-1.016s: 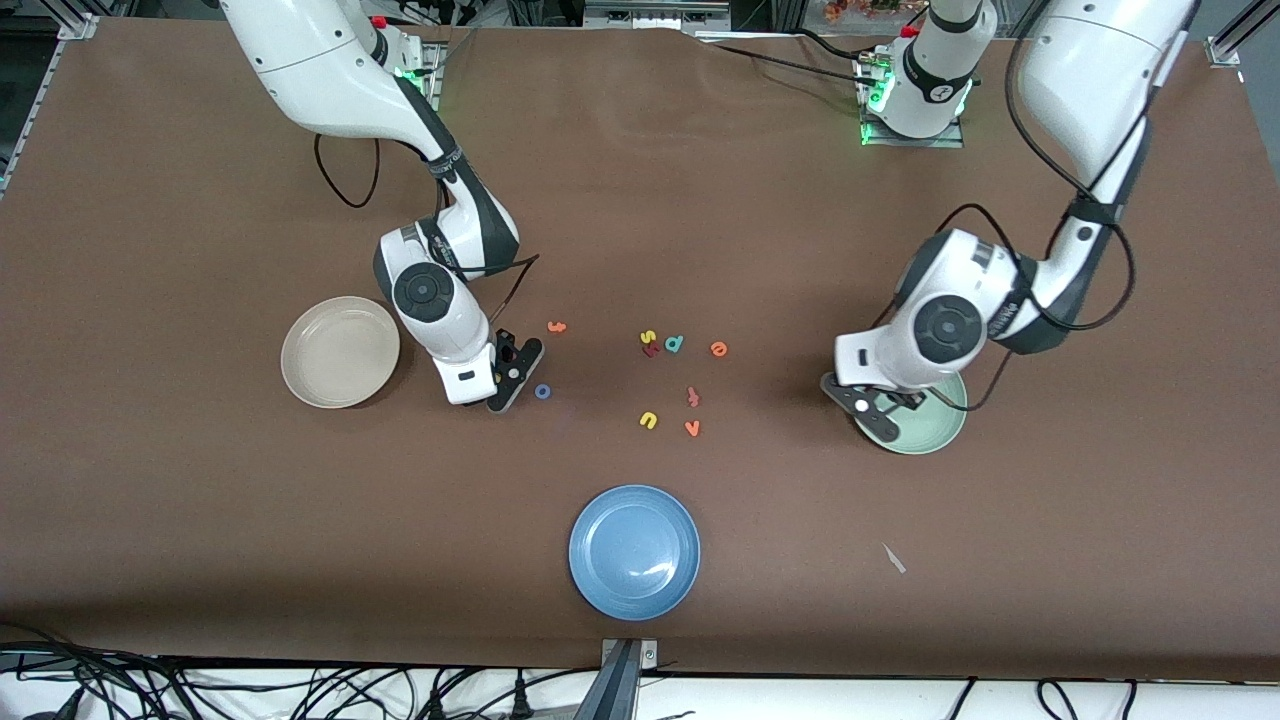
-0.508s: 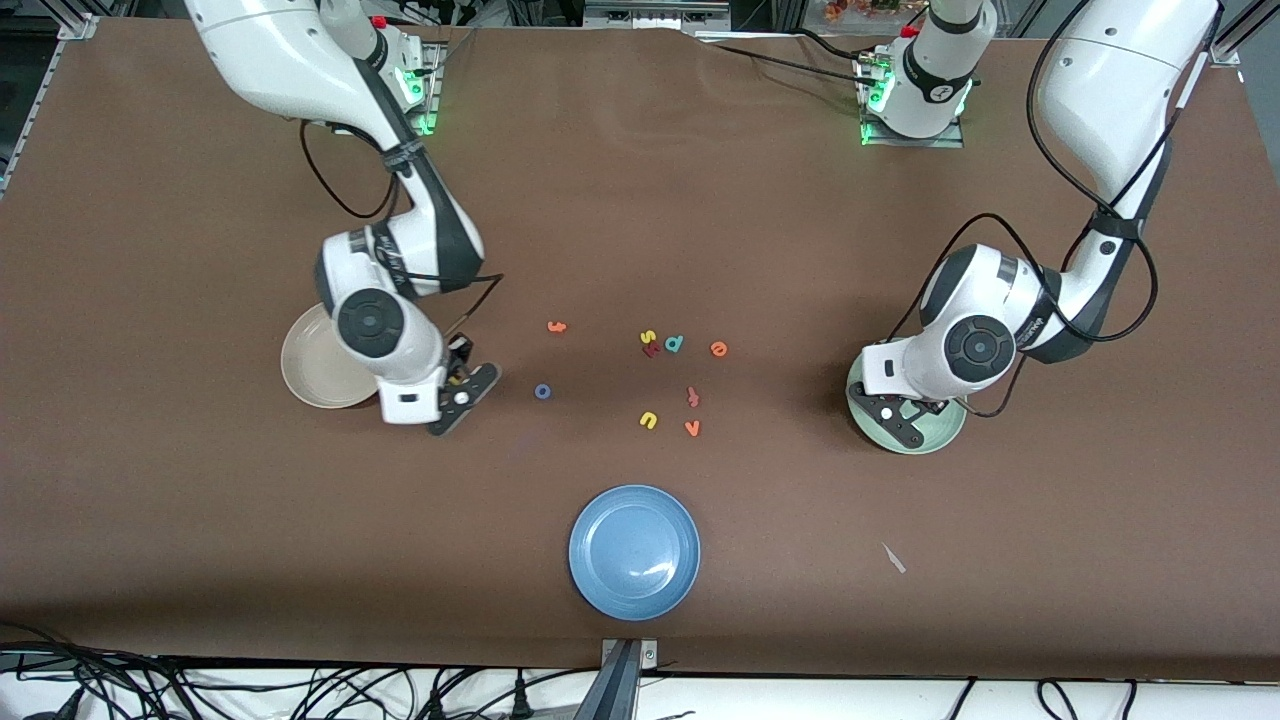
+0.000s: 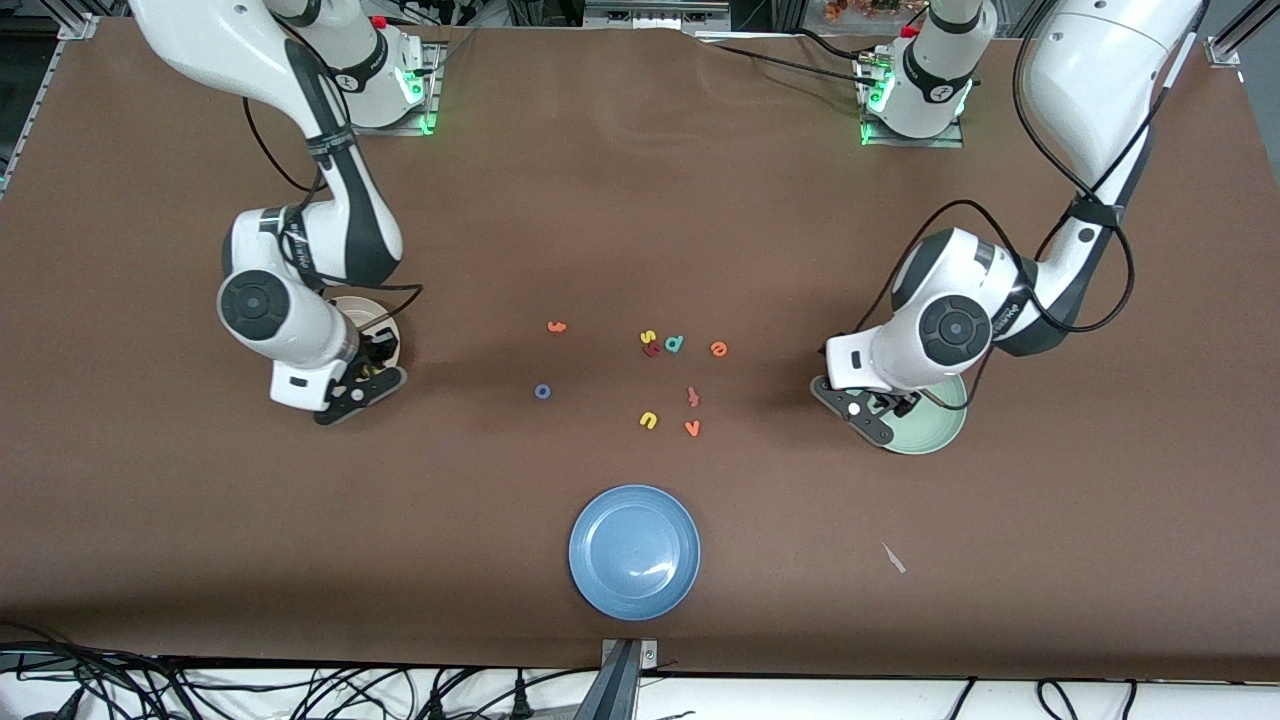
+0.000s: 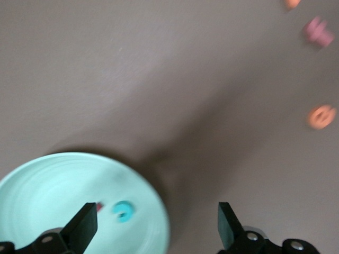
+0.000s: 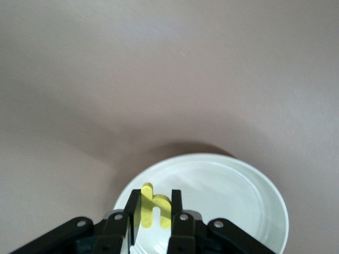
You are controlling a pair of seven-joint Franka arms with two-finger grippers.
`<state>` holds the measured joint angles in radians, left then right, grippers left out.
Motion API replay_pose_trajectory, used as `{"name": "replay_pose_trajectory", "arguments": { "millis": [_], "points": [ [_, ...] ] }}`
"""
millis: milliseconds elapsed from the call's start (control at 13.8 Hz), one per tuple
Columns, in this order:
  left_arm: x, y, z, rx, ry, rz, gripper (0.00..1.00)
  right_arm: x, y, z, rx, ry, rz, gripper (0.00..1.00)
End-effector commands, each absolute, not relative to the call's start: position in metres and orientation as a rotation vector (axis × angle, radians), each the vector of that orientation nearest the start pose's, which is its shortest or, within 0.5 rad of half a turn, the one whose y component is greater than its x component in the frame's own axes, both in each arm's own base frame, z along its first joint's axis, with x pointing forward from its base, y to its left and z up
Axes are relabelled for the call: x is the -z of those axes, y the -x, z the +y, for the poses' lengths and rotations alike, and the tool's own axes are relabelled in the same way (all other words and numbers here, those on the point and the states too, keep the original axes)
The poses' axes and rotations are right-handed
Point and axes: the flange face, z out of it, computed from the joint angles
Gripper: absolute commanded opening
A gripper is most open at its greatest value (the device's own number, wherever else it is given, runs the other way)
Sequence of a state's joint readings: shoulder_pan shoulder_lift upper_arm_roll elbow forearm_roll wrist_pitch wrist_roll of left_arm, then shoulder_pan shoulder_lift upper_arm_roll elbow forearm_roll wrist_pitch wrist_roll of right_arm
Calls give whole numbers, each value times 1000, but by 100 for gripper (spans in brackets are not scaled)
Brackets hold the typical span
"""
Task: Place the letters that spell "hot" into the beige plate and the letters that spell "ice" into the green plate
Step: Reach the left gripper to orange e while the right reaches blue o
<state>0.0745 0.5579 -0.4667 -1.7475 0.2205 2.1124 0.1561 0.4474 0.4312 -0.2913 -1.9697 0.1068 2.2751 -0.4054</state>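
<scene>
Holding yellow h point(image 5: 154, 210) over beige plate point(image 5: 238, 190).

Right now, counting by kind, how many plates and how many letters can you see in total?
Plates: 3 (beige plate, green plate, blue plate)
Loose letters on the table: 9
Letters in the green plate: 2
Yellow h in the right gripper: 1
Total: 15
</scene>
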Motion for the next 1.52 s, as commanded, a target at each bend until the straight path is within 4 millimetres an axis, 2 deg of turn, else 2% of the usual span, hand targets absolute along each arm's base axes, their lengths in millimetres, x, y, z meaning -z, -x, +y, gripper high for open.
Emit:
{"name": "replay_pose_trajectory", "arguments": {
  "millis": [0,73,145,218,290,435,508,580,726,871,1016,1161,1306,1379,1451],
  "points": [
    [-289,-594,-271,-221,3070,793,100,-252,-581,66,-131,3050,-538,0],
    [-287,-585,-292,-226,3085,694,100,-250,-581,55,-122,3033,-439,0],
    [-287,-575,-314,-217,3093,590,100,-249,-582,46,-117,3027,-383,27],
    [-285,-568,-328,-211,3096,525,100,-247,-583,38,-121,3031,-357,92],
    [-279,-565,-334,-232,3111,463,100,-247,-583,32,-120,3033,-341,100],
    [-279,-567,-344,-224,3133,372,100,-250,-584,40,-124,3034,-311,100],
    [-277,-565,-348,-228,3138,300,100,-251,-586,46,-121,3042,-226,100],
    [-271,-564,-351,-225,3150,200,100,-252,-586,60,-121,3042,-197,100],
    [-249,-561,-355,-243,3151,-30,100,-257,-589,72,-108,3048,-112,100],
    [-233,-560,-360,-235,3151,-239,100,-262,-592,112,-93,3057,57,100],
    [-220,-548,-374,-260,3125,-357,100,-264,-596,158,-76,3060,252,100],
    [-211,-541,-387,-227,3132,-516,98,-267,-604,187,-51,3056,343,100],
    [-200,-541,-381,-197,3125,-494,85,-260,-607,219,-36,3055,423,100],
    [-197,-542,-378,-189,3117,-507,73,-257,-611,230,-25,3050,452,100],
    [-196,-542,-377,-191,3115,-511,71,-254,-616,246,-27,3032,450,100]
  ]
}}
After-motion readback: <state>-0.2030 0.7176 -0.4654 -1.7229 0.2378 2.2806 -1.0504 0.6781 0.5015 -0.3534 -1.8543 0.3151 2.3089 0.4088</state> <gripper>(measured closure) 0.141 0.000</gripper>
